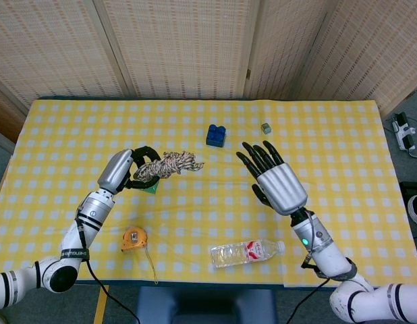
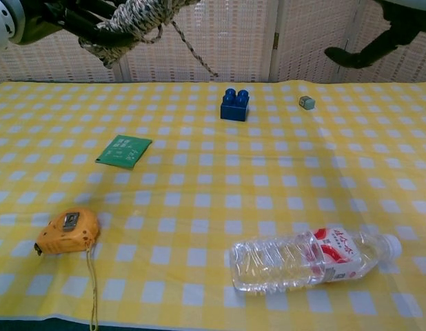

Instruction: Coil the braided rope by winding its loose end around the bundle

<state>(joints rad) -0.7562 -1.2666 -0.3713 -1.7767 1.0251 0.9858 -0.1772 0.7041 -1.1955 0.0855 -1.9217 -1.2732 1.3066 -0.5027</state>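
Note:
My left hand [image 1: 131, 174] holds the braided rope bundle [image 1: 169, 163] in the air above the table's left half, its black fingers wrapped round the bundle's left end. In the chest view the bundle [image 2: 134, 19] hangs at the top left, and a thin loose end [image 2: 194, 54] trails down to the right of it. My right hand [image 1: 272, 181] is off the rope, well to the right, fingers spread with nothing in them. Only a dark fingertip of my right hand [image 2: 361, 49] shows at the top right of the chest view.
On the yellow checked cloth [image 1: 343, 155] lie a blue toy brick [image 1: 216, 135], a small grey cube [image 1: 266, 127], a green card [image 2: 124, 151], an orange tape measure [image 1: 133, 238] and a clear plastic bottle [image 1: 243, 252] on its side near the front edge.

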